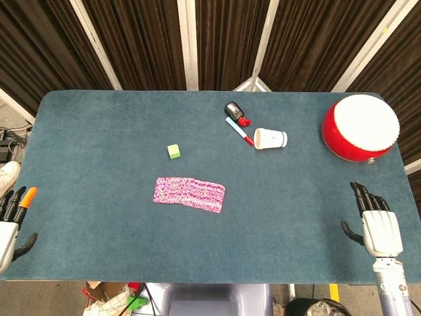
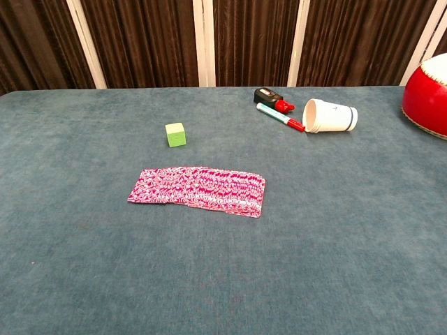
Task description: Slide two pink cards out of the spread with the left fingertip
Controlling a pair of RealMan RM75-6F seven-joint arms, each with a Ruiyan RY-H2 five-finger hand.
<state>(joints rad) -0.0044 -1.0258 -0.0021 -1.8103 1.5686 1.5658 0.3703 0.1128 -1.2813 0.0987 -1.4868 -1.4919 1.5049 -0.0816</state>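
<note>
Blue felt-like bench (image 1: 99, 217) carries a flat overlapping spread of pink patterned cards (image 1: 189, 193), well apart from both hands; left hand (image 1: 12, 220) and right hand (image 1: 375, 220) fingers extended, empty.

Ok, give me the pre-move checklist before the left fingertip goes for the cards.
1. Pink card spread flat, overlapped, untouched: ok.
2. Left hand empty, fingers apart, at the table's left edge: ok.
3. Path from left hand to spread free of objects: ok.
4. Green cube apart from the spread, behind it: ok.
5. Right hand open, parked far from the cards: ok.
6. How many cards are in the spread: cannot tell.
</note>
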